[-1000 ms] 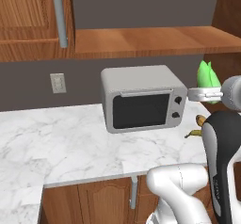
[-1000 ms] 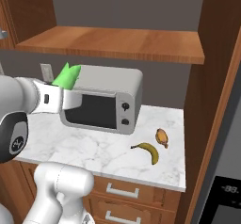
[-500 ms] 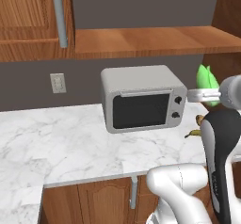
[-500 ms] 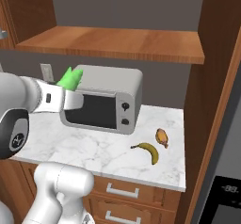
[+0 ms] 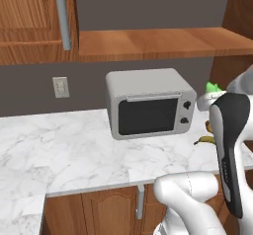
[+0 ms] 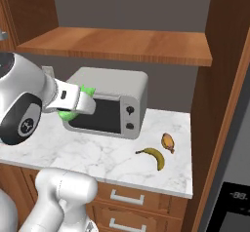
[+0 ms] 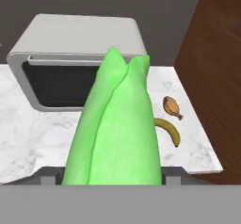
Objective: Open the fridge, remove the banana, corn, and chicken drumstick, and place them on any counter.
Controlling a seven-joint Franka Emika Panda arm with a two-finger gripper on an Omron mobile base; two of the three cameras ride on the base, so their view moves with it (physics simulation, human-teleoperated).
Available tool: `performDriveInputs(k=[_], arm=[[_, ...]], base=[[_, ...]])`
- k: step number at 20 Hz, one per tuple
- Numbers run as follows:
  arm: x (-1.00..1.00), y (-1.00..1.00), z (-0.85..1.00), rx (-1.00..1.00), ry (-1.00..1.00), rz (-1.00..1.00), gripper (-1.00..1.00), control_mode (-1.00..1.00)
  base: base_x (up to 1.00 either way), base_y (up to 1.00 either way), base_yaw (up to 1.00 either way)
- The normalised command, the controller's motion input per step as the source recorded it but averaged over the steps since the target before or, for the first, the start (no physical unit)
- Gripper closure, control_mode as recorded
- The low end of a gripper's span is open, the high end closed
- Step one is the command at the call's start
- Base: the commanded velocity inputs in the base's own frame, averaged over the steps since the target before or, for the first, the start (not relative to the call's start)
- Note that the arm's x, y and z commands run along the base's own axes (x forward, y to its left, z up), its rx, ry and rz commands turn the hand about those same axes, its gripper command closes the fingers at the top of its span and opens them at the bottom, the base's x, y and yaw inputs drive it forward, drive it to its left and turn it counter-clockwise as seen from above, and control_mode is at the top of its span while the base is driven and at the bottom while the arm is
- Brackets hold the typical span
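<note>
Hand view puts the corn (image 7: 115, 129) right in front of me, clamped between the fingers of my tool (image 7: 113, 178), raised above the table (image 6: 97, 155) in front of the microwave (image 6: 114, 102). I see the banana (image 6: 155, 156) lying on the marble just beside the chicken drumstick (image 6: 168, 141), right of the microwave.

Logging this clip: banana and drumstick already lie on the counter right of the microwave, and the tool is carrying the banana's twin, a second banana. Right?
Not quite: the tool holds the green corn, as the hand view shows. The banana and drumstick do lie on the counter right of the microwave.
</note>
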Motion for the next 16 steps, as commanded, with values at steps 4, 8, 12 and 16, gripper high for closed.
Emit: performDriveInputs(k=[4, 8, 12, 16], arm=[[0.0, 0.0, -0.51, 0.0, 0.04, 0.03, 1.0, -1.0], [0.06, -0.03, -0.45, 0.0, 0.04, 0.08, 1.0, -1.0], [0.26, -0.17, -0.33, 0.0, 0.09, -0.01, 1.0, -1.0], [0.48, -0.55, -0.08, 0.0, 0.22, -0.1, 1.0, -1.0]], base=[[0.0, 0.0, 0.0], [0.0, 0.0, 0.0], [0.0, 0.0, 0.0], [0.0, 0.0, 0.0]])
